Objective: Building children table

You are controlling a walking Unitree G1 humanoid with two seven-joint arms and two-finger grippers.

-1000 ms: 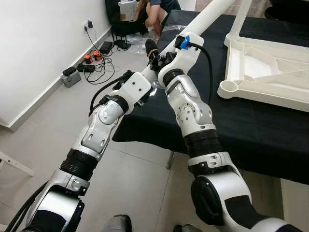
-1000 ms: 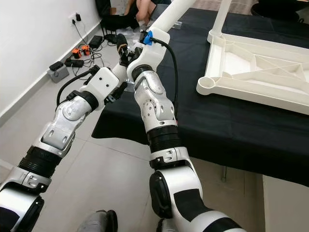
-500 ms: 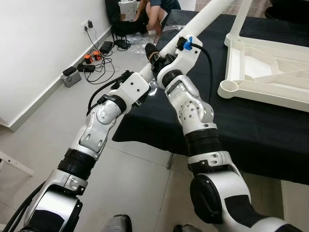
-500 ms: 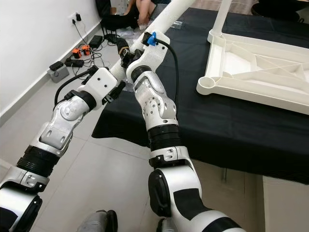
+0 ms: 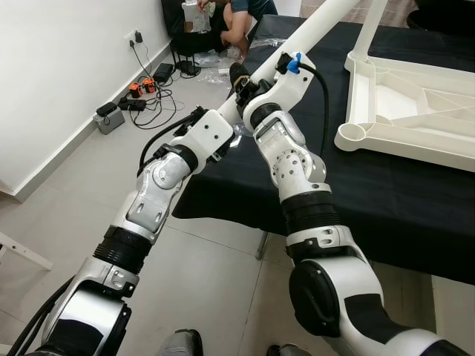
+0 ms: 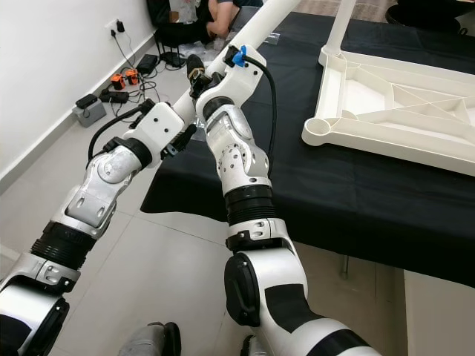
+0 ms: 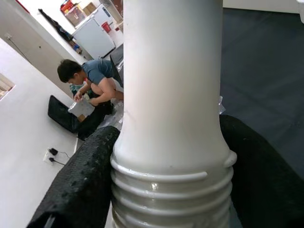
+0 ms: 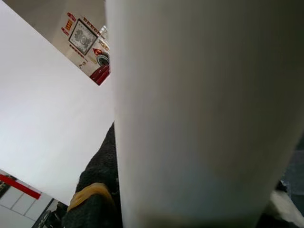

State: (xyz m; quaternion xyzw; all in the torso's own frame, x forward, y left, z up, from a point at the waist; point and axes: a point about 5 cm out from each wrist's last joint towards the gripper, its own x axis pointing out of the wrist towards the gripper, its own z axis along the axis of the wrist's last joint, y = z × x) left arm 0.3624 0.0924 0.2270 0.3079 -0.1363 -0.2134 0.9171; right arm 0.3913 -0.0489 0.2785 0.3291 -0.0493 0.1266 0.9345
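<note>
A long white table leg [image 5: 315, 26] slants up and away over the black-clothed table [image 5: 386, 193], and both arms hold its near end. My left gripper [image 5: 228, 111] is shut on the leg's threaded end [image 7: 171, 190], with a black finger [image 7: 80, 175] on each side of the threads. A little farther up the leg, my right gripper [image 5: 245, 81] is shut around the tube [image 8: 199, 118]; one finger [image 8: 97, 190] with an orange band shows beside it. The white table top [image 5: 415, 104] lies upside down on the cloth to the right, with a round leg socket [image 5: 351, 133] at its near corner.
A person [image 5: 241, 18] crouches at the back by bags and packaging. Chargers and cables [image 5: 137, 93] lie on the tiled floor along the white wall on the left. The table's near edge [image 5: 245, 215] hangs over open floor.
My right gripper has shifted slightly to the right. Both grips are unchanged. The person at the back has moved a little.
</note>
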